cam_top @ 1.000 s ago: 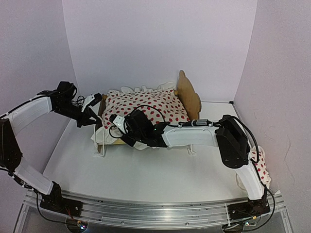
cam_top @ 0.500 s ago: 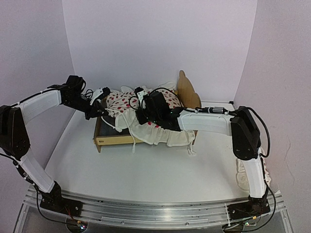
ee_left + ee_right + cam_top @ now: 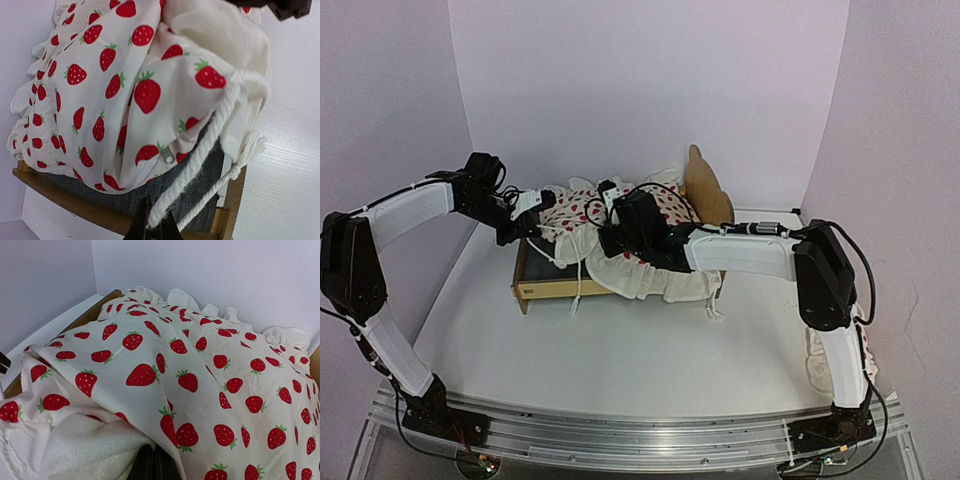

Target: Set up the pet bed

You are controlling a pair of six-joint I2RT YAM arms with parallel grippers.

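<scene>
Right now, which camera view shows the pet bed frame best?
The top external view: the pet bed appears with headboard, side rail and grey base. The left wrist view shows only one wooden corner under the duvet; the right wrist view, just a wood edge.

A white strawberry-print ruffled duvet (image 3: 570, 212) lies heaped on the light plywood pet bed (image 3: 555, 288). It sits ahead of and above the fingertips of the left gripper (image 3: 151, 227). Its white twisted cord (image 3: 200, 155) runs down between them. The duvet drapes over the fingertips of the right gripper (image 3: 152, 465).
</scene>
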